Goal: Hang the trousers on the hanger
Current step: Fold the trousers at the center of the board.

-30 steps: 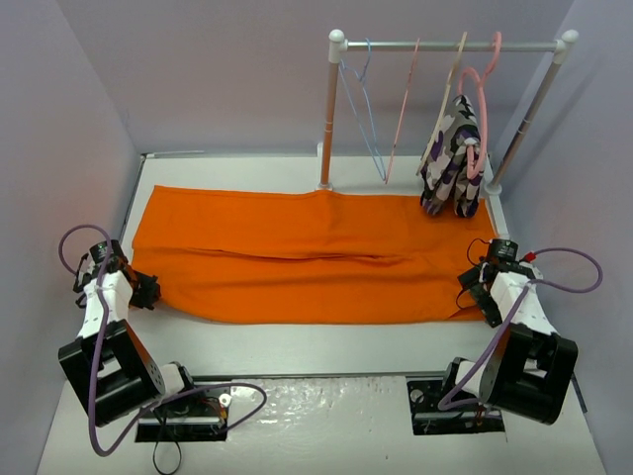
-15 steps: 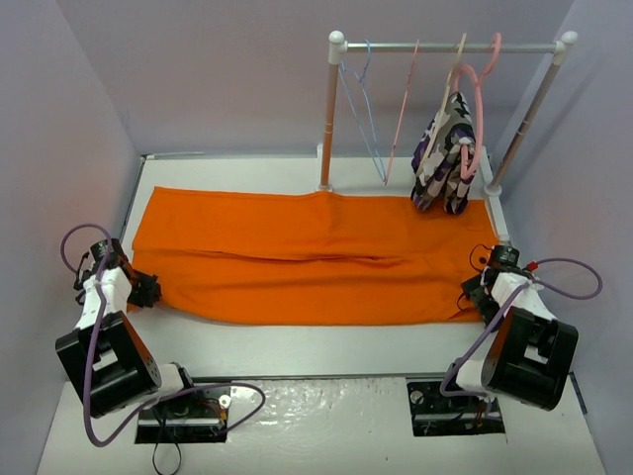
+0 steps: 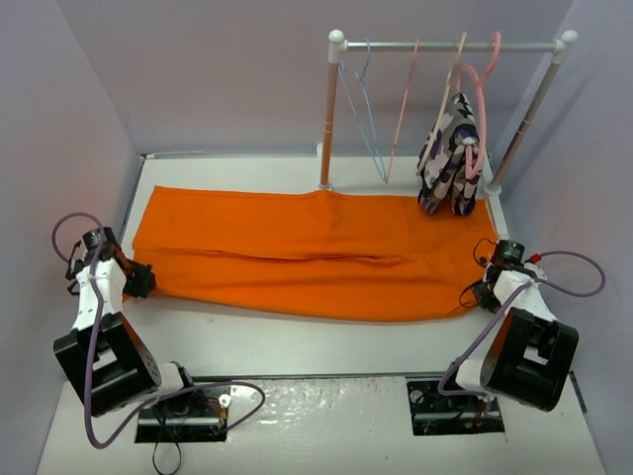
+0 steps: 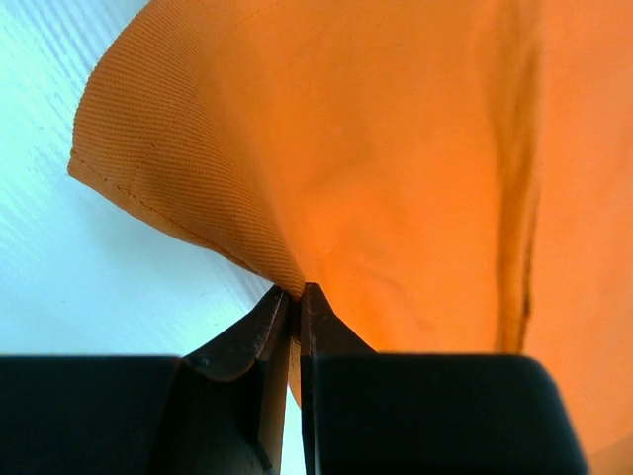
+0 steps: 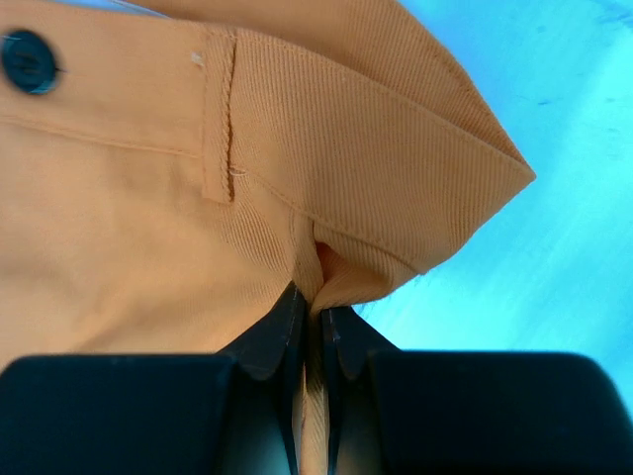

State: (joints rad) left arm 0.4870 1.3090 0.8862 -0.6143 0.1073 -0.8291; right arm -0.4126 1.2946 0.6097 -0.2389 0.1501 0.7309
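The orange trousers (image 3: pixel 307 252) lie spread across the table, waistband to the right, leg ends to the left. My left gripper (image 3: pixel 145 279) is shut on the near left corner of the trousers (image 4: pixel 326 168), cloth pinched between its fingertips (image 4: pixel 280 309). My right gripper (image 3: pixel 479 293) is shut on the near right waistband corner of the trousers (image 5: pixel 297 148), beside a belt loop and a dark button (image 5: pixel 25 61). The light-blue hanger (image 3: pixel 364 109) hangs on the rail (image 3: pixel 450 45) at the back, left of the others.
On the same rail hang a pink hanger (image 3: pixel 404 99), a beige hanger (image 3: pixel 447 94) and a pink hanger carrying a purple-white-black patterned garment (image 3: pixel 453 153). The rack's posts (image 3: pixel 329 119) stand at the table's far edge. Purple walls close in left and right.
My right gripper has shut on the waistband corner. The trousers' near edge lies about where it did. My left arm has risen slightly, holding its corner.
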